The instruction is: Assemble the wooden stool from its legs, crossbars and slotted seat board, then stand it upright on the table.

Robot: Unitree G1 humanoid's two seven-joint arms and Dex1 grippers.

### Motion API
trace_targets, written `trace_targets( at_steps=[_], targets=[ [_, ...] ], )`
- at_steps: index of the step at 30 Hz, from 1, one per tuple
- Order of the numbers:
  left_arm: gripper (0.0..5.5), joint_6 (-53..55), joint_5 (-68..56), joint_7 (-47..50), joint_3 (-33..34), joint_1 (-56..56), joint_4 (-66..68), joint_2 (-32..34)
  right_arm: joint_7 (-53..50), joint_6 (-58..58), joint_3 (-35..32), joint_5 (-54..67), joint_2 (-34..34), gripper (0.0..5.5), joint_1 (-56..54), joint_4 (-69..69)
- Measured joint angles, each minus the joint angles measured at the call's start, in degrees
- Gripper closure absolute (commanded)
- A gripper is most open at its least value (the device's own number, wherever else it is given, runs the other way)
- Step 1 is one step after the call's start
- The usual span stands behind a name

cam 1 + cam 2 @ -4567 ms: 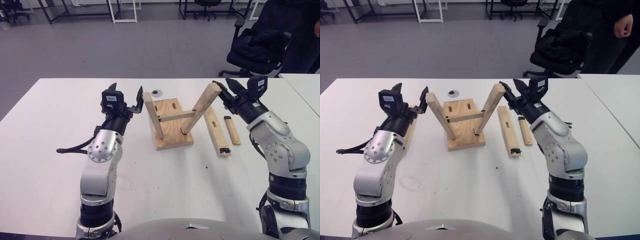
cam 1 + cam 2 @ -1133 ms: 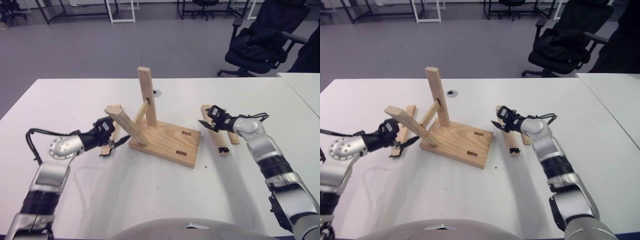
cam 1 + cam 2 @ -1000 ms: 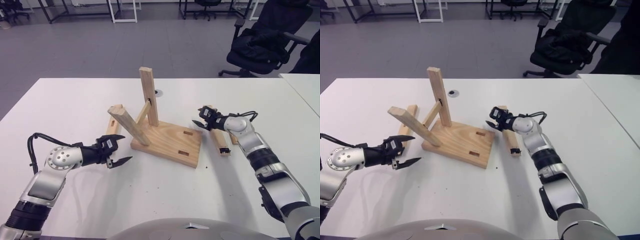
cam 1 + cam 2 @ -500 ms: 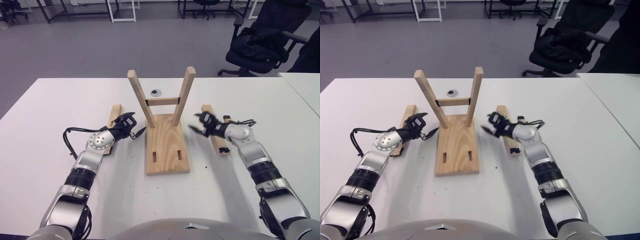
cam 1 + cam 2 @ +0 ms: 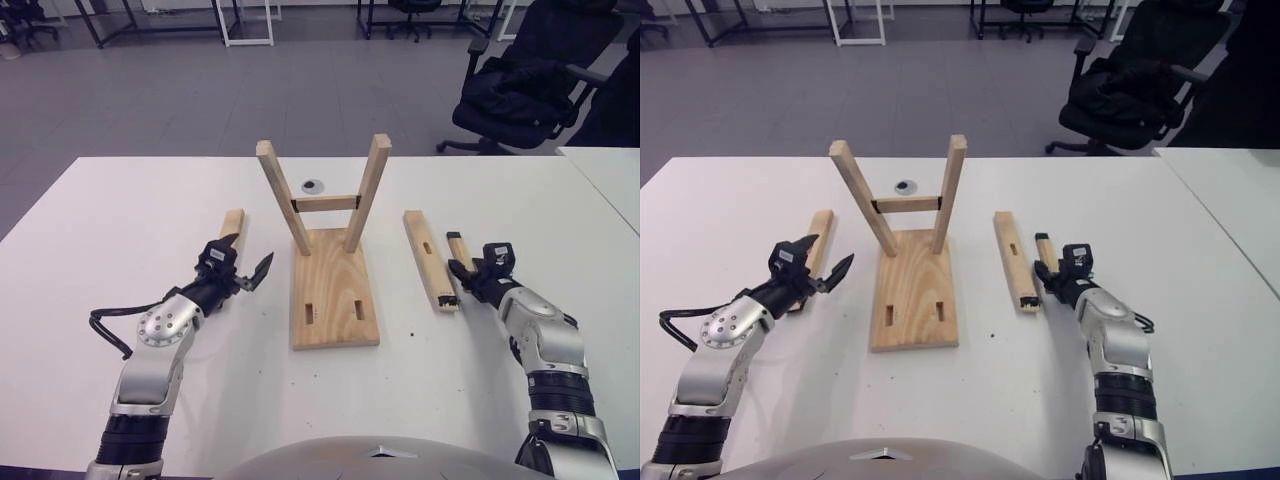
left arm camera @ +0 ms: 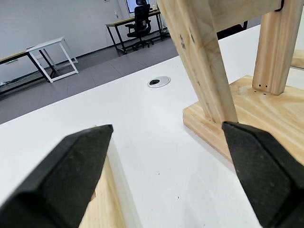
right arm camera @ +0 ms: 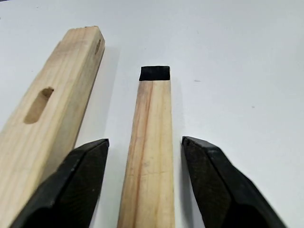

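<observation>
Presently the left gripper (image 5: 245, 270) is seen spread wide and empty, low over the counter (image 5: 120, 220). One finger (image 6: 71, 175) lies above the far half of the left leg (image 5: 232, 224). It does not touch the wood. The other finger (image 6: 266, 175) points toward the seat board (image 5: 335, 300), apart from it.

The right gripper (image 5: 463, 272) is parted as well and nothing is clasped in it. Its fingers (image 7: 80, 180) are set on either side of the loose crossbar (image 7: 152, 142), with a gap seen on each side. The black-tipped far end of this bar is pointed away from the gripper.

Four legs are counted. Two standing legs (image 5: 283, 198) are fitted in the far end of the seat board and lean outward, and they are joined by the fitted crossbar (image 5: 325, 204). The left leg lies flat to the left of the board. The right leg (image 5: 424, 258) lies flat to the board's right, just beside the loose crossbar. Two crossbars are counted: one fitted, one loose.

One seat board is seen, flat at the middle of the counter, with two open slots at its near end. A round grommet (image 5: 313, 185) is set in the counter behind the stool.
</observation>
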Motion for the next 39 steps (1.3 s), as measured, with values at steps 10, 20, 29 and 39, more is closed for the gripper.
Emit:
trace_targets(
  at_steps=[10, 20, 29, 39],
  targets=[
    [1.26, 8.57, -2.44, -0.63, -1.14, -0.22, -11.34, 0.36, -2.7, 1.77, 2.29, -1.2, -1.42, 4.2, -0.11, -0.61],
    [1.26, 25.02, -44.07, 4.36, 10.71, -30.97, -16.71, -5.78, -5.06, -23.78, 0.86, -5.15, -6.23, 4.2, -15.0, -9.98],
    [1.62, 27.73, -53.6, 6.97, 8.81, -42.89, -4.08, -9.76, 5.7, -22.99, 23.3, -0.55, 1.58, 4.2, -18.79, -32.89],
    [3.48, 27.38, -60.36, 13.3, 10.74, -40.73, -4.71, -12.94, 7.51, -24.56, 23.63, -3.64, 0.96, 4.2, -18.78, -31.1]
  ],
)
